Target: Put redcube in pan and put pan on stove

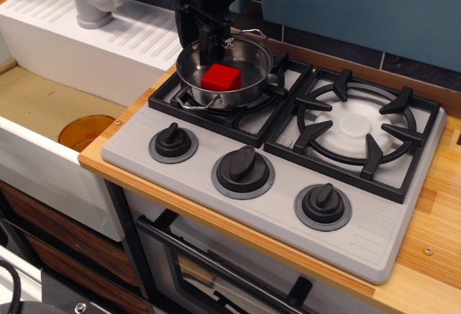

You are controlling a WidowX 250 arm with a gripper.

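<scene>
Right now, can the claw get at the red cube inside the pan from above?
Probably yes. The red cube lies uncovered in the open pan on the stove, and the claw is at the pan's back rim, just above.

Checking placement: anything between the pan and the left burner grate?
Nothing visible. The pan, with the redcube inside, sits level on the left grate of the stove. The gripper is at the pan's back rim; its jaws can't be made out.
</scene>
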